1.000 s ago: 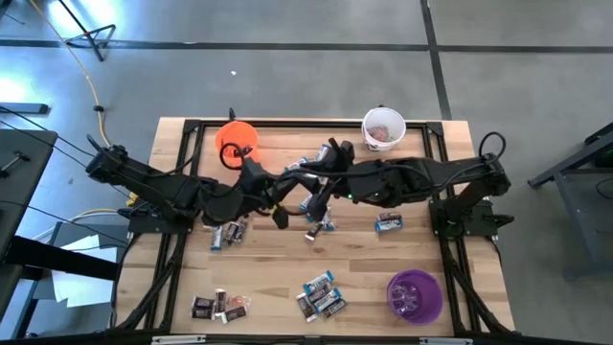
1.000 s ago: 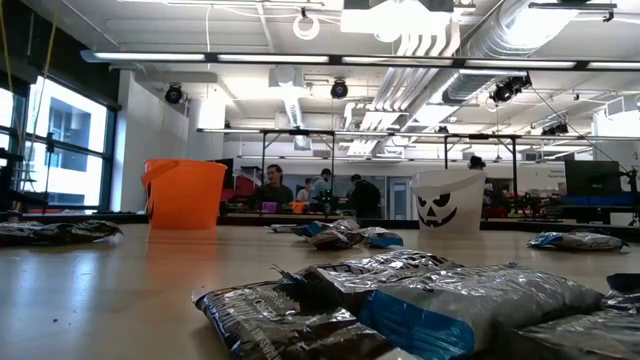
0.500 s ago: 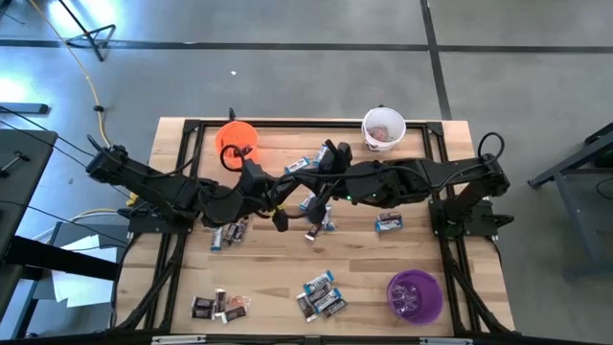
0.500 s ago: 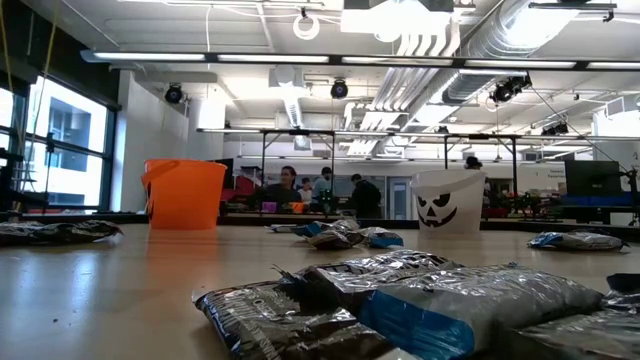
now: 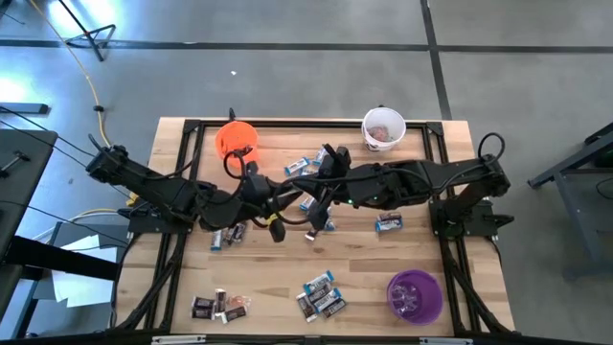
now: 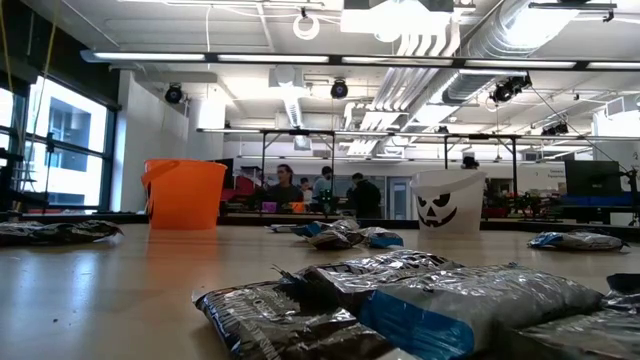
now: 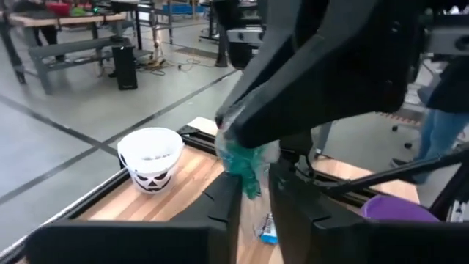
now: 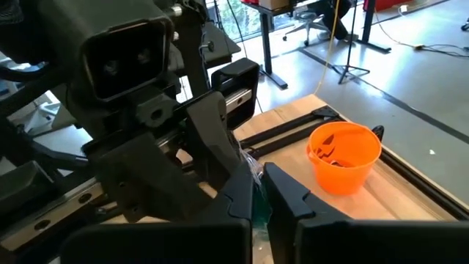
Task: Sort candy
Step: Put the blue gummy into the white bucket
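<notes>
1. I have both arms meeting over the middle of the table point(image 5: 172, 287). The left gripper point(image 7: 255, 192) and the right gripper point(image 8: 258, 192) face each other there.
2. In the left wrist view a teal candy point(image 7: 245, 163) sits between my left fingers point(image 7: 223, 198), with the right arm's fingers pinched on its upper end. My left jaws are slightly apart.
3. My right jaws are together, with a sliver of teal wrapper point(image 8: 253, 209) between the tips.
4. The rest of the candy lies in clusters: one by the near edge at the left point(image 5: 218, 306), one near the near edge at the middle point(image 5: 320, 294), two pieces together toward the right edge point(image 5: 388, 222), some under the arms point(image 5: 230, 233).
5. The orange cup point(image 5: 236, 140) stands at the far edge left of centre, the white cup point(image 5: 383, 128) at the far edge right of centre, the purple cup point(image 5: 414, 296) in the near right corner.
</notes>
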Action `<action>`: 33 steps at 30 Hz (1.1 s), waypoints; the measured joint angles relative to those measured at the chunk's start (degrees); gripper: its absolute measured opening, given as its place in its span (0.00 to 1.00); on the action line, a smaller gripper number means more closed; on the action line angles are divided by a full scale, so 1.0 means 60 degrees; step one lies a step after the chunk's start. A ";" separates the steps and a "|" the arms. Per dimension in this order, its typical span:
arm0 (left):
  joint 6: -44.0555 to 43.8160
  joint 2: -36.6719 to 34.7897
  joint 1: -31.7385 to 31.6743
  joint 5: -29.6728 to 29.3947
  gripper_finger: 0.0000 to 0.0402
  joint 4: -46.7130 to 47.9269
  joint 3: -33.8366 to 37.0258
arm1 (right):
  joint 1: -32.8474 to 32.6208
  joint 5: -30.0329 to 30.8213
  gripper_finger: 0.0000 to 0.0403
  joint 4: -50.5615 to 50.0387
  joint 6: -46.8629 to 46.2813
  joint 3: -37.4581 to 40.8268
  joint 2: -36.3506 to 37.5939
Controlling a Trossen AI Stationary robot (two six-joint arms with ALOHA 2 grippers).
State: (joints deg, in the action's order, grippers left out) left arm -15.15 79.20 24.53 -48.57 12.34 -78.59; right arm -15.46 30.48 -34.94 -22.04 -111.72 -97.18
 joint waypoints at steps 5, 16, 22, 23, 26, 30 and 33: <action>0.0775 0.0000 -0.0004 0.0069 0.25 0.0077 0.0000 | 0.0007 -0.0089 0.00 -0.0202 0.0004 0.0000 0.0058; 0.1240 -0.0131 -0.0040 -0.1443 0.37 0.0235 -0.0004 | 0.0020 0.0541 0.00 -0.2172 -0.0163 0.0007 0.1065; 0.0802 -0.0131 -0.0040 -0.2293 0.37 0.0582 -0.0004 | 0.0342 0.1259 0.00 -0.4937 -0.0988 0.0007 0.1727; 0.0590 -0.0131 -0.0040 -0.2541 0.37 0.0716 -0.0004 | 0.0450 0.1418 0.00 -0.5506 -0.1186 0.0007 0.1808; 0.0009 -0.0131 -0.0040 -0.3145 0.37 0.1091 -0.0004 | 0.0888 0.1649 0.00 -0.7134 -0.1852 0.0007 0.2011; -0.0173 -0.0131 -0.0040 -0.3386 0.37 0.1344 -0.0004 | 0.1770 0.1668 0.00 -0.8924 -0.2223 0.0007 0.2195; 0.0031 -0.0131 -0.0064 -0.3550 0.37 0.1336 -0.0004 | 0.2627 0.1484 0.00 -0.9144 -0.2068 0.0018 0.2284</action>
State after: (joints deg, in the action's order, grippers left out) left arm -14.97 78.41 24.15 -69.87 20.35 -78.61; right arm 0.30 39.38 -89.81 -34.45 -111.62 -83.48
